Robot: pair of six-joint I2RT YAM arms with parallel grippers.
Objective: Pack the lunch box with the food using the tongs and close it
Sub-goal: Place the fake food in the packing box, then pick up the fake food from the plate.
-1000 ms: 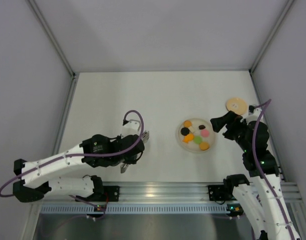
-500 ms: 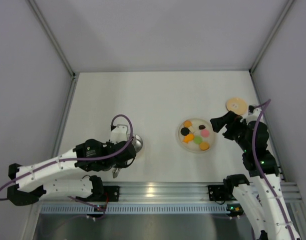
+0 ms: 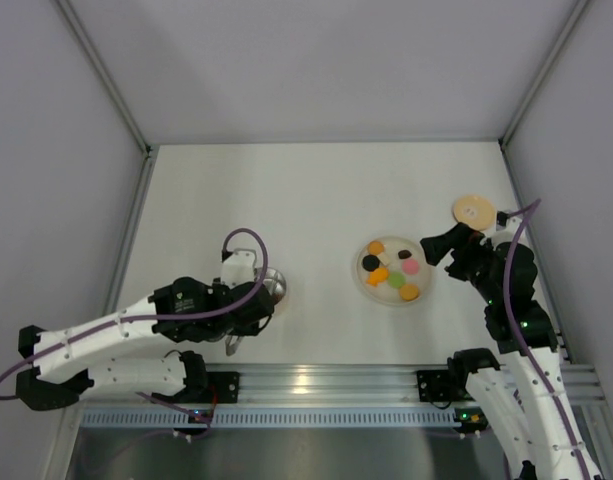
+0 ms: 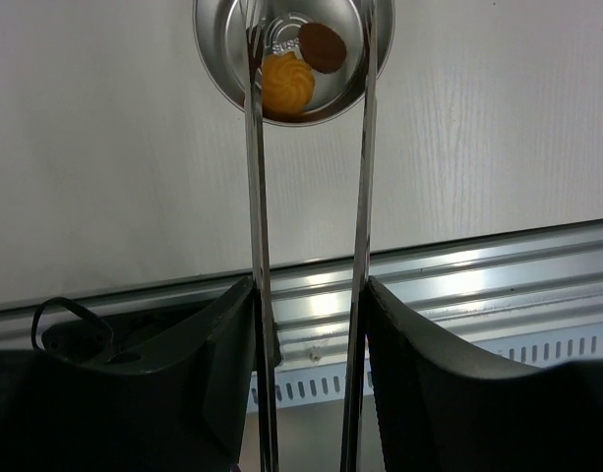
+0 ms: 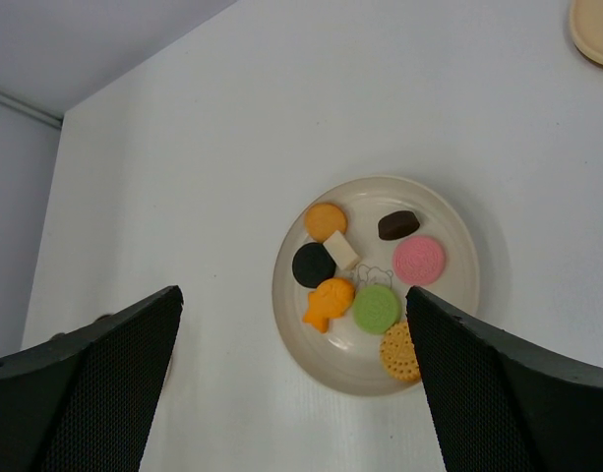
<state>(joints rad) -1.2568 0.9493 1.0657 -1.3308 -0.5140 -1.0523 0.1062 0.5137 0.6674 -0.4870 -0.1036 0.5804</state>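
The white surface (image 3: 316, 190) carries the steel lunch box (image 4: 217, 49), holding an orange cookie (image 4: 286, 84) and a brown cookie (image 4: 323, 46). The left tool (image 4: 309, 290) pinches the tongs (image 4: 255, 197) (tips over it). The right tool (image 5: 291, 295), spread wide, hovers above the plate (image 5: 453, 310) of food (image 5: 377, 307); the wooden lid (image 5: 596, 29) lies apart.

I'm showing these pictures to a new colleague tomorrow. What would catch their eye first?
The bright food pieces on the pale plate, right of centre in the top view, stand out most. Next comes the shiny steel pot by the left arm, holding an orange biscuit and a brown biscuit, with the tongs in the left gripper reaching over it. The tan lid lies apart at the far right.
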